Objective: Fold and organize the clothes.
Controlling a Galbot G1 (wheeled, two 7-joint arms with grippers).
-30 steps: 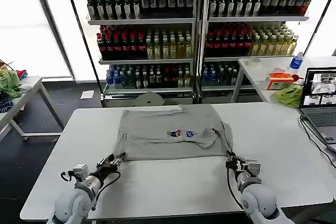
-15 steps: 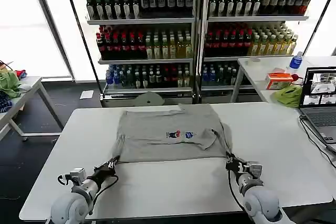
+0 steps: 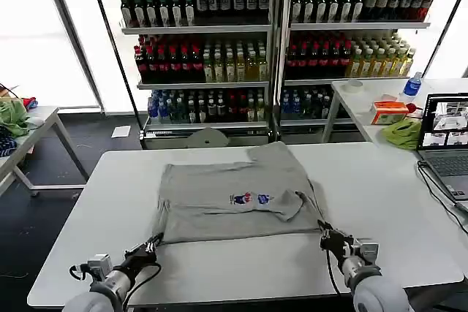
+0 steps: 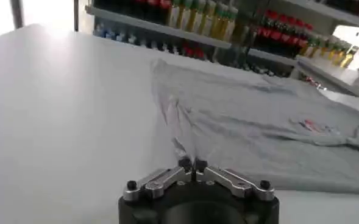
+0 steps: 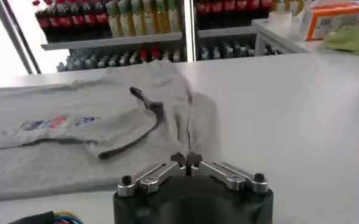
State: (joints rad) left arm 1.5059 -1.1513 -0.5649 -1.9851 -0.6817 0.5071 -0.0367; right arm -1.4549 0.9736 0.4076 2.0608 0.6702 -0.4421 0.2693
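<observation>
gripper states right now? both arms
Left claw: shut on the shirt, near-left hem corner.
Right claw: shut on the shirt's near-right hem corner.

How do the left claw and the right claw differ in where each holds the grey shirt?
The left claw pinches the grey shirt at its near left corner; the right claw pinches its near right corner, beside the folded-in sleeve. The left sits slightly nearer the table's front edge. Both are shut on the hem, low over the table.
</observation>
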